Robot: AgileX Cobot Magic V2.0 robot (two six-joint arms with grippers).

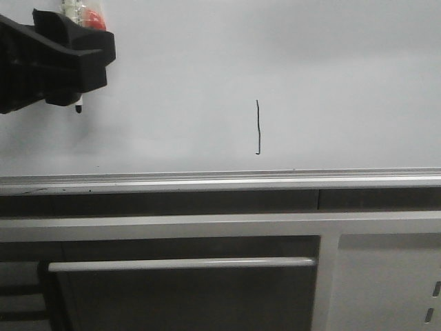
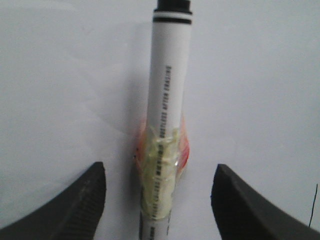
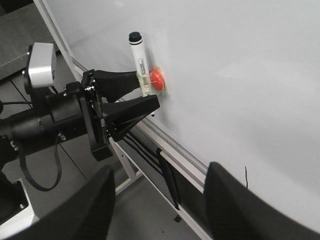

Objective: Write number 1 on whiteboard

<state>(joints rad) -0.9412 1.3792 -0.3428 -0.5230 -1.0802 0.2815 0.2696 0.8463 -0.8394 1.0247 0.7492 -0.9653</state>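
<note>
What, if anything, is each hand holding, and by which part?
The left hand grips the marker pen around its taped lower barrel. The right hand holds nothing.

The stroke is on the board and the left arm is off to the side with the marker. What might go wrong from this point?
The marker tip sits close to the whiteboard; a drifting left gripper may leave a stray line. A sweep toward the number 1 might smear it. The marker is only taped on and may slip.
</note>
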